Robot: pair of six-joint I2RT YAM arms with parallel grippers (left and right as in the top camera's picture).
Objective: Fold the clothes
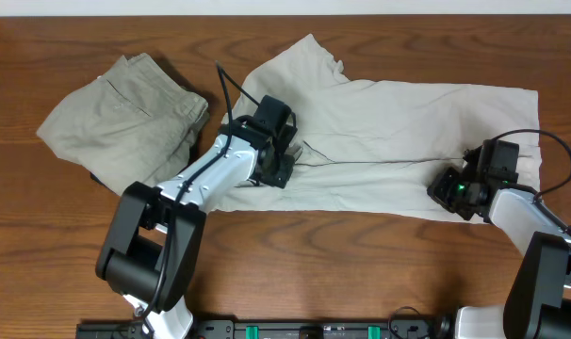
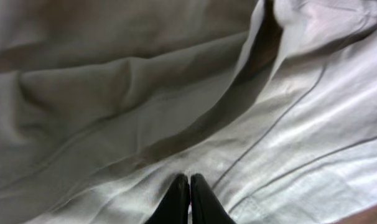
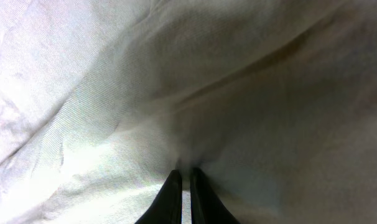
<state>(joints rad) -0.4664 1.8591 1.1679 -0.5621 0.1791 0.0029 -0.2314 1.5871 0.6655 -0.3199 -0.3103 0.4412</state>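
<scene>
The clothes (image 1: 389,122), a pale off-white T-shirt, lie spread over the middle and right of the table, wrinkled, with one sleeve pointing up. My left gripper (image 1: 290,155) presses into the shirt's left part; in the left wrist view its fingertips meet on the clothes (image 2: 114,112), left gripper (image 2: 189,177) shut on the fabric. My right gripper (image 1: 446,188) sits at the shirt's lower right edge. In the right wrist view the clothes (image 3: 114,93) pucker toward the right gripper (image 3: 184,171), whose fingers pinch a thin bit of fabric.
Darker khaki trousers (image 1: 125,118) lie crumpled at the left, just beside my left arm. Bare wooden table (image 1: 361,273) shows in front of the shirt. A dark fold line runs across the shirt between the two grippers.
</scene>
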